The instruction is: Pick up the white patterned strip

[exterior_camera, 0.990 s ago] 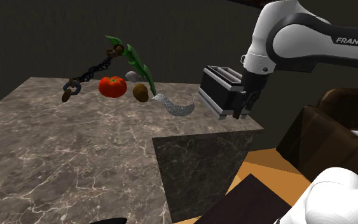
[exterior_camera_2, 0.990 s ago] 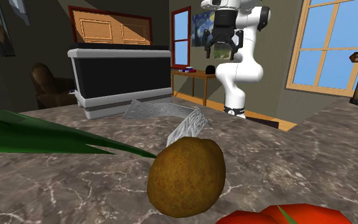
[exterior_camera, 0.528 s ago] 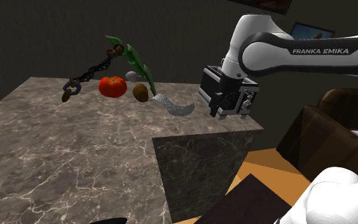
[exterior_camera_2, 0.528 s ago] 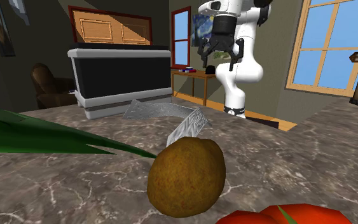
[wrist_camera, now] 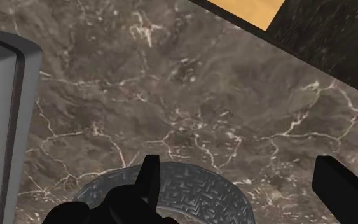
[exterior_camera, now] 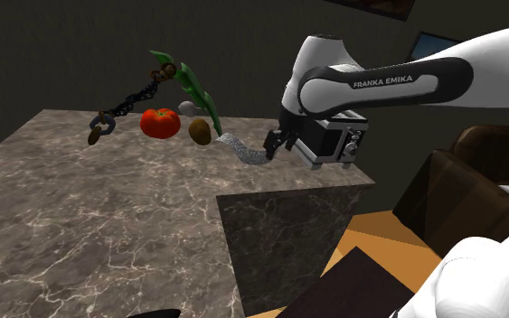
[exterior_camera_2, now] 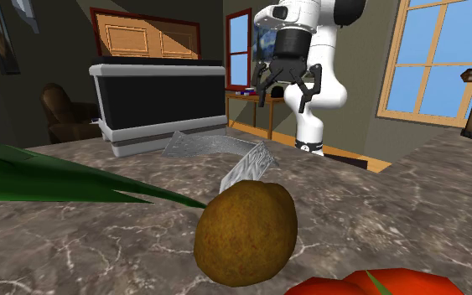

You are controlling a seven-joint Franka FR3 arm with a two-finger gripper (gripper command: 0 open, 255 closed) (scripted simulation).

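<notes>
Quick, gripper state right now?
Gripper: open, holding nothing; the grey patterned strip lies on the marble counter beneath it.

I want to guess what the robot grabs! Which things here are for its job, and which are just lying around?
For the job: grey patterned strip, open gripper.
Just lying about: tomato, brown round fruit, green leaf, dark chain, toaster.
</notes>
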